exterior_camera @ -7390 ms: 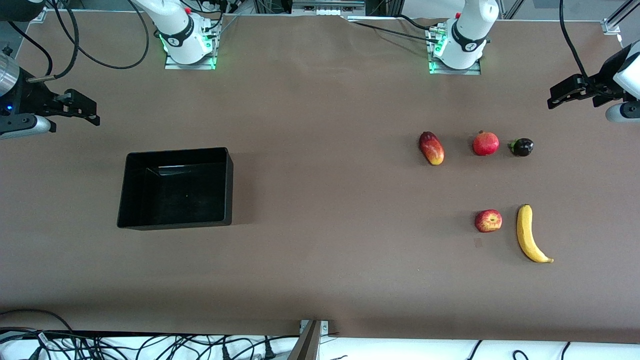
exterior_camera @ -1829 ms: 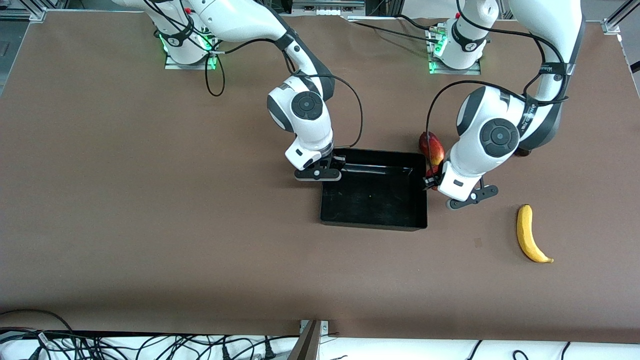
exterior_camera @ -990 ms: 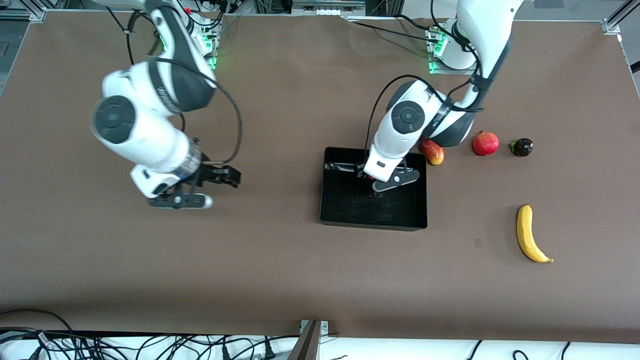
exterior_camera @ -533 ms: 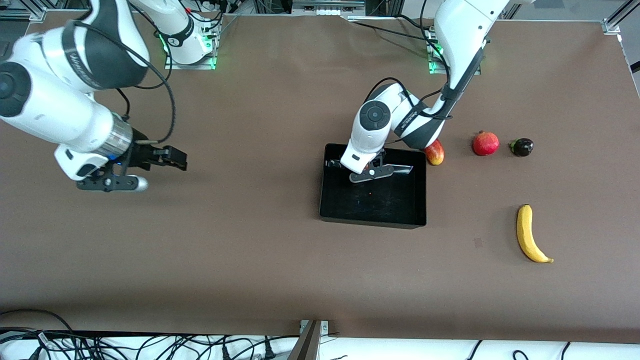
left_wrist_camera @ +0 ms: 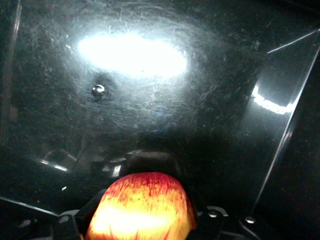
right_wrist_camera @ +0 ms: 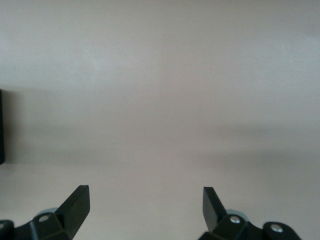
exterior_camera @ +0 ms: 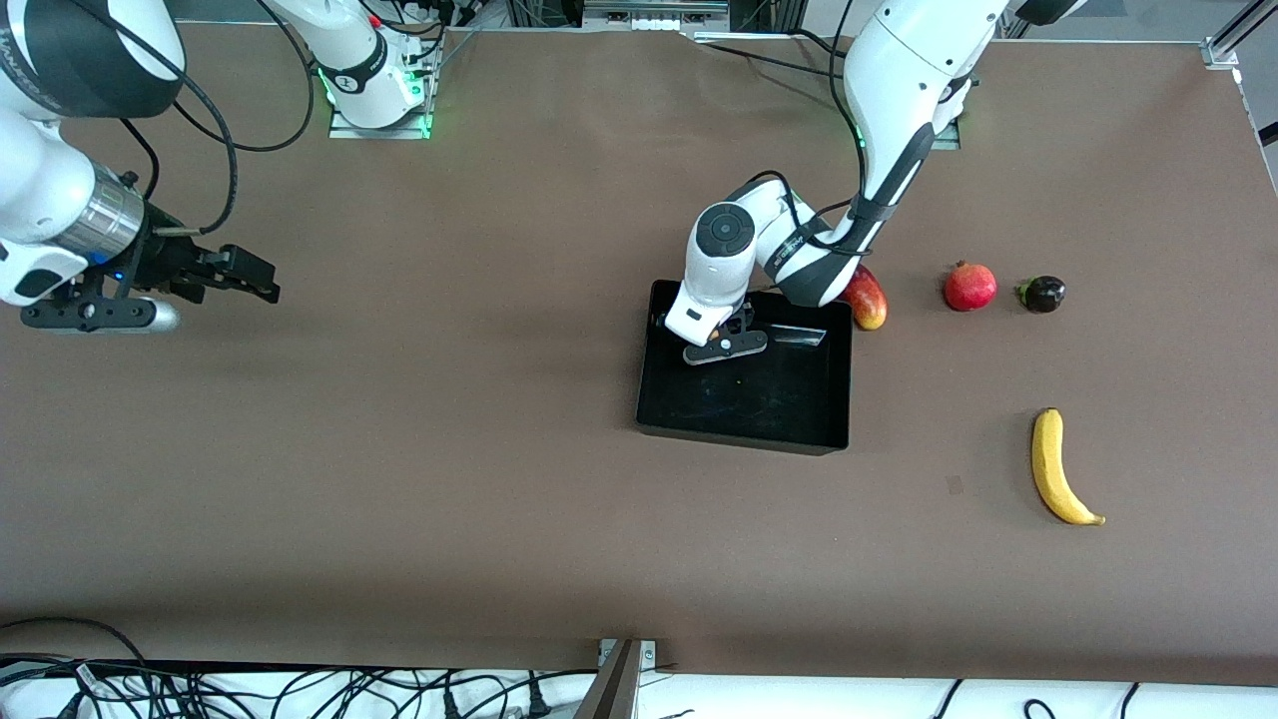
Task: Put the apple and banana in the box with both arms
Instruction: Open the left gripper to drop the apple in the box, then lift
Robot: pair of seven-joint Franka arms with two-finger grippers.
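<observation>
The red and yellow apple (left_wrist_camera: 142, 205) sits between the fingers of my left gripper (left_wrist_camera: 143, 212), which is shut on it. In the front view my left gripper (exterior_camera: 726, 338) is down inside the black box (exterior_camera: 789, 404), by the wall nearest the robots' bases, and its hand hides the apple. The glossy box floor (left_wrist_camera: 150, 100) fills the left wrist view. The yellow banana (exterior_camera: 1056, 467) lies on the table toward the left arm's end, nearer the front camera than the box. My right gripper (exterior_camera: 245, 277) (right_wrist_camera: 145, 202) hangs open over bare table at the right arm's end.
A red-yellow mango (exterior_camera: 867, 300) lies against the box's corner under the left arm's elbow. A round red fruit (exterior_camera: 969, 287) and a small dark fruit (exterior_camera: 1042, 294) lie in a row beside it, toward the left arm's end.
My right arm has swung away from the table's middle toward its own end, gripper still open. My left gripper has carried the apple over the box wall and across its floor.
</observation>
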